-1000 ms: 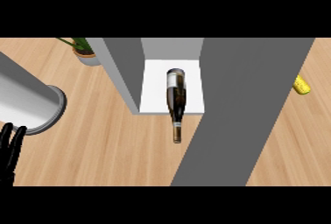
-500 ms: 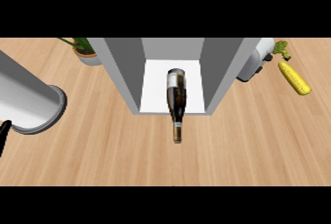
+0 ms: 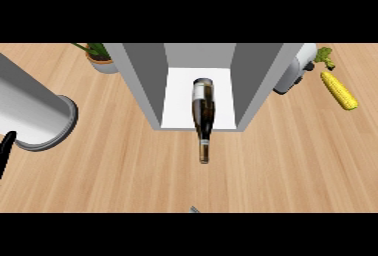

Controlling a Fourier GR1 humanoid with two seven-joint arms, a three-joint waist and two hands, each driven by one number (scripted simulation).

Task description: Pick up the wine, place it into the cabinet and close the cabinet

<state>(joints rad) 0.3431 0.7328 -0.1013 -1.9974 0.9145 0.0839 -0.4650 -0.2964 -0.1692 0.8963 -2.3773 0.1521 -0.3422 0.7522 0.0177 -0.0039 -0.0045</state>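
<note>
Wine (image 3: 204, 112) lying half inside open cabinet (image 3: 148, 82); left robot hand (image 3: 5, 150) barely visible, grasp indiscernible.

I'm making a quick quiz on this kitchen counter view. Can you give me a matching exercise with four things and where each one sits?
Things:
1. dark glass wine bottle
2. yellow corn cob
3. green potted plant
4. black robot hand

Places:
A. far left corner, beside the cabinet
B. lying in the open grey cabinet, neck sticking out over the wooden counter
C. left edge of the view
D. far right, on the counter

Pairs: 1-B, 2-D, 3-A, 4-C
</note>
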